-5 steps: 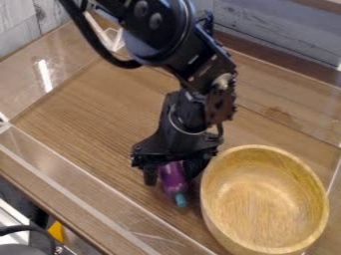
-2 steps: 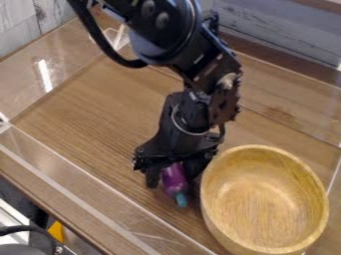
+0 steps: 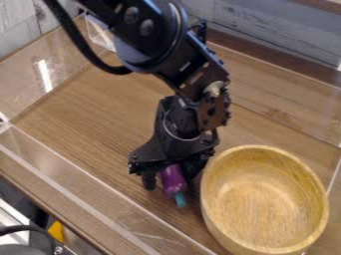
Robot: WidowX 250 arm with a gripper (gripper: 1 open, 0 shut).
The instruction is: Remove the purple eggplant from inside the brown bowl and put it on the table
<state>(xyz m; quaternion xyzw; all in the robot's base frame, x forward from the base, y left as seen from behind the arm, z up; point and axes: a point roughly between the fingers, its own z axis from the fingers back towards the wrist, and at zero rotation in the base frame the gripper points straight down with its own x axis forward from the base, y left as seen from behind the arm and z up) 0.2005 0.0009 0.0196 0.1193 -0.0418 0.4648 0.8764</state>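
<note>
The purple eggplant (image 3: 174, 180) lies on the table (image 3: 94, 110) just left of the brown bowl (image 3: 264, 204), its teal stem end pointing toward the near edge. My gripper (image 3: 170, 169) points steeply down over it, open, with a black finger (image 3: 144, 164) on either side of the eggplant. Whether the fingers touch it I cannot tell. The bowl is empty and stands upright at the lower right.
Low clear acrylic walls (image 3: 80, 204) run along the table's near and left edges. The black arm (image 3: 154, 45) reaches in from the upper left. A grey plank wall (image 3: 273, 25) stands behind the table.
The upper arm has swung slightly left in the view. The gripper stays open over the eggplant, which lies in the same spot.
</note>
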